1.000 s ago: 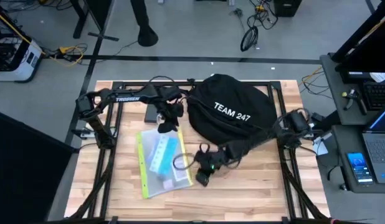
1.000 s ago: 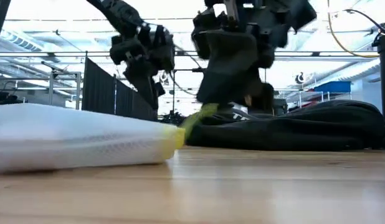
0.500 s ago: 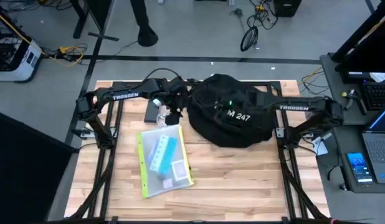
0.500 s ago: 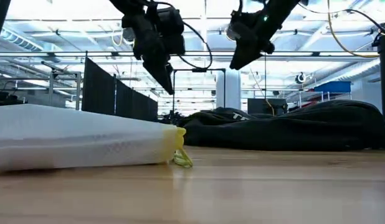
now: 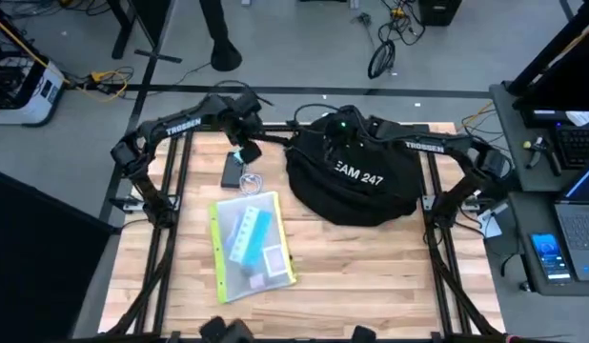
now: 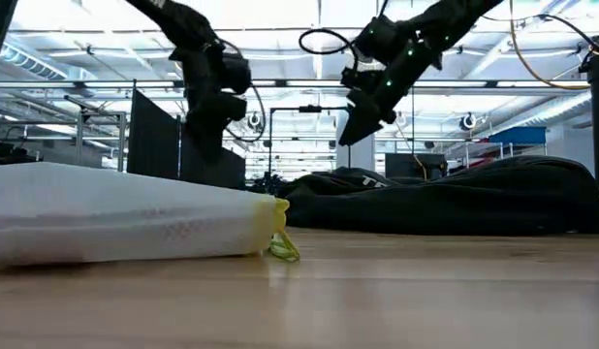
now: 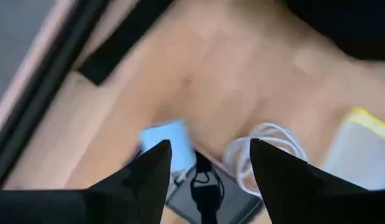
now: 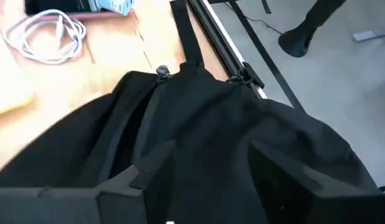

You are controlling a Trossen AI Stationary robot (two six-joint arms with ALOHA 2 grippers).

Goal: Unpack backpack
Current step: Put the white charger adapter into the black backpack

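Black backpack (image 5: 355, 181) with the white "TEAM 247" lettering sitting upper centre of the high view, slumped flat on the wooden table (image 5: 371, 276), top end toward the far edge. Shows as a low dark mound on the right side of the low view (image 6: 445, 206).

Right gripper (image 5: 340, 131) hanging over the bag's top end, near the top middle of the high view. Fingers spread apart in the right wrist view (image 8: 205, 168), nothing between them, just black fabric and a strap with a small buckle below.

Left gripper (image 5: 243, 143) up in the upper left-centre, off to the left of the bag, over the table's far strip. Also spread and empty in its own wrist view (image 7: 208, 168).

Under the left gripper: a flat dark device (image 5: 231, 170), maybe a phone or power bank, hard to tell from this blur, with a light blue bit (image 7: 166, 140) and a coiled white cable (image 5: 250, 181) just beside it.

Below those, centre-left of the high view, a clear zip pouch (image 5: 251, 245) with yellow edging, blue stuff visible inside. Same pouch fills the left of the low view (image 6: 125, 218).
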